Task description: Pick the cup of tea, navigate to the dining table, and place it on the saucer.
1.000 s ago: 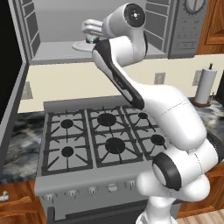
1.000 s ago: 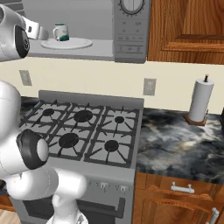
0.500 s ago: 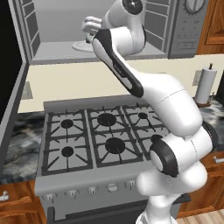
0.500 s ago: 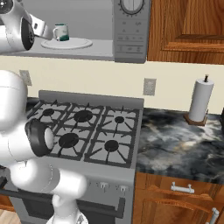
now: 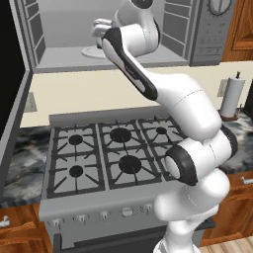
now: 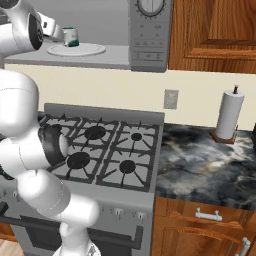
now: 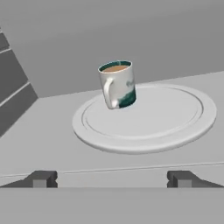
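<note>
Your gripper (image 7: 112, 179) has neared the microwave; hand view alone shows spread fingertips, cup of tea (image 7: 117, 84) at twelve o'clock.

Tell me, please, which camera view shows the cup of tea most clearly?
The hand view: the cup of tea stands in full sight on the round turntable, handle and tea visible. The right base view shows it small beside the arm. The left base view adds nothing clear of it.

Microwave floor (image 7: 39, 140) carried a round turntable plate (image 7: 175, 127); the cup of tea (image 7: 117, 84) stood near the plate's rear-left edge.
</note>
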Robot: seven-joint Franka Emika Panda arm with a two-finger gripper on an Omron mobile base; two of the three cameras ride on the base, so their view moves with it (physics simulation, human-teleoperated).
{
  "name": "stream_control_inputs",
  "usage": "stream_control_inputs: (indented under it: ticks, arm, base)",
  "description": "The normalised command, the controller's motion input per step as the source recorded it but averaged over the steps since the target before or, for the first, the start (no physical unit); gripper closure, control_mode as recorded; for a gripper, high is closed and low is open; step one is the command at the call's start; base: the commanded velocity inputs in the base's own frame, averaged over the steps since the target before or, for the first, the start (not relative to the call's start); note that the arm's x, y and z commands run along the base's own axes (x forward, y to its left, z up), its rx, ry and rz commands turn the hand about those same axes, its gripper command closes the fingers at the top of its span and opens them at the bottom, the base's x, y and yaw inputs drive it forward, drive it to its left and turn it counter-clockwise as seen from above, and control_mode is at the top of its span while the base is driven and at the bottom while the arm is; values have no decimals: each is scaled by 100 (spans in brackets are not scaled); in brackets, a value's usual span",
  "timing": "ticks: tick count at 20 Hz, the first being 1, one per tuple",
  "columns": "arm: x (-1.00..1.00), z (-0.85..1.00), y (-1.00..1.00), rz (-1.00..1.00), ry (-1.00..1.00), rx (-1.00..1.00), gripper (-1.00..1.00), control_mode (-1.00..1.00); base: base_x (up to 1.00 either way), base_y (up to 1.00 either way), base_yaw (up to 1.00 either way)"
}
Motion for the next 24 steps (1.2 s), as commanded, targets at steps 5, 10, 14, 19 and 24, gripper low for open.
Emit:
stream_control_inputs:
  ticks: [5,10,14,19,24]
  arm:
    - [40,-9,2,0,0,-13,-100,-100]
    - [32,0,2,0,0,-6,-100,-100]
    - [24,-3,17,0,0,-5,-100,-100]
    - [26,-10,20,0,0,-2,-100,-100]
    - [19,-20,5,0,0,-5,-100,-100]
  base:
    - [0,0,0]
    - [0,0,0]
    - [0,0,0]
    - [0,0,0]
    - [0,0,0]
